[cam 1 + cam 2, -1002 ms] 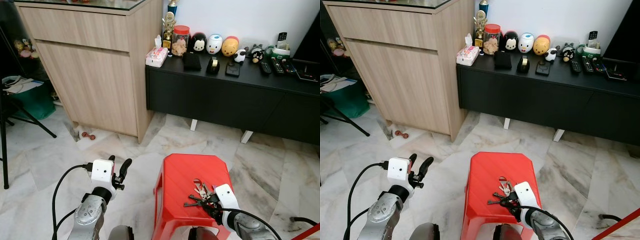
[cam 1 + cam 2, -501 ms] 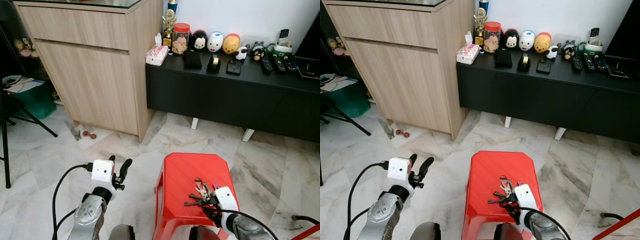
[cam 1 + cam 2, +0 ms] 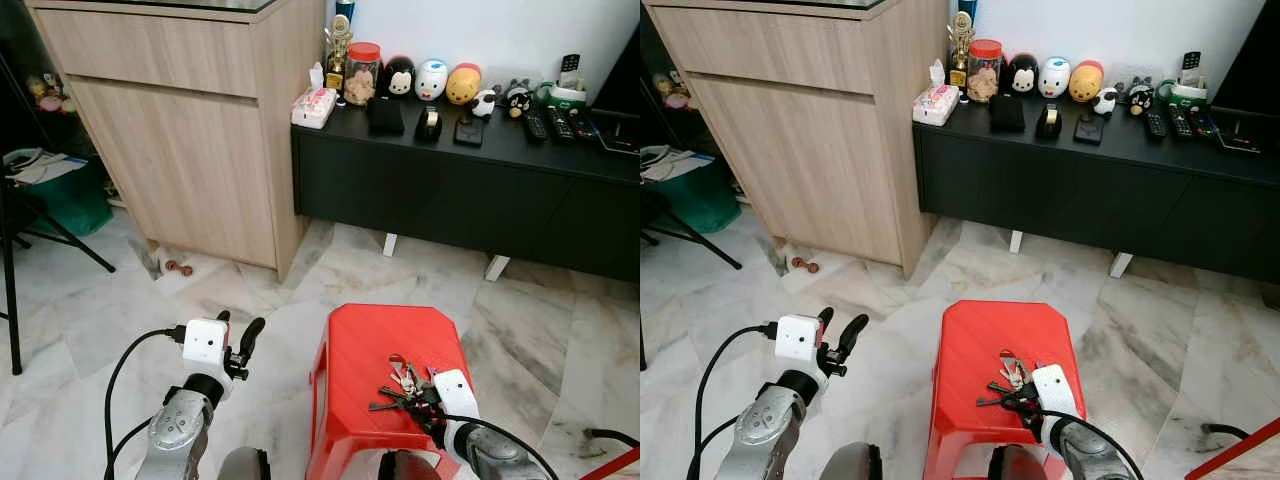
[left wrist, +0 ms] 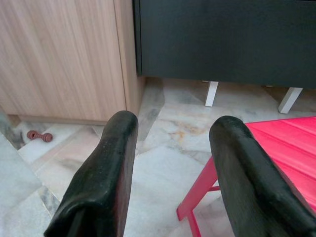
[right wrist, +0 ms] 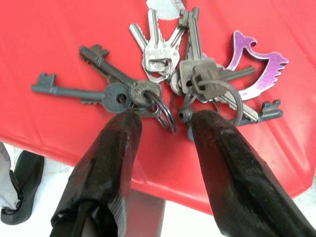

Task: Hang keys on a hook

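On the red stool (image 3: 385, 360), the right gripper (image 5: 160, 123) is straddling the keys (image 5: 168, 79), fingers apart, gripping nothing

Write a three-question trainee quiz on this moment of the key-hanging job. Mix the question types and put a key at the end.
1. True or false: the bunch of keys lies on the red stool.
2. The right gripper is: A) shut on the keys, B) open, fingertips either side of the key rings, C) raised at the black TV bench.
3. Fill in: the left gripper is open, over the ____ floor, beside the stool.

Key: 1 true; 2 B; 3 marble.
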